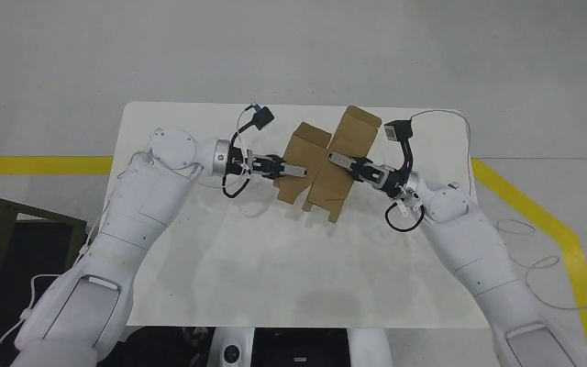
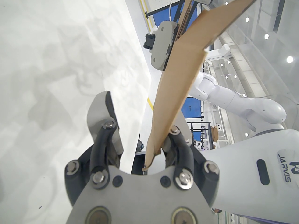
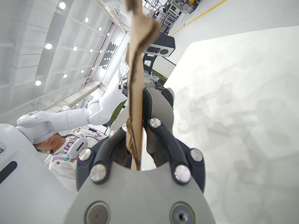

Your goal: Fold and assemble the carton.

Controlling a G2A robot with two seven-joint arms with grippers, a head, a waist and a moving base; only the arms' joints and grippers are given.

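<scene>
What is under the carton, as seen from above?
The white table lies under the carton. The patch straight below is covered, so whether anything lies there cannot be seen.

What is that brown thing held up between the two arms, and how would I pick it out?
Start at the white table; above its far half the two arms meet. Between them hangs the carton, a piece of brown cardboard with loose flaps. It is the only brown thing over that white tabletop.
</scene>
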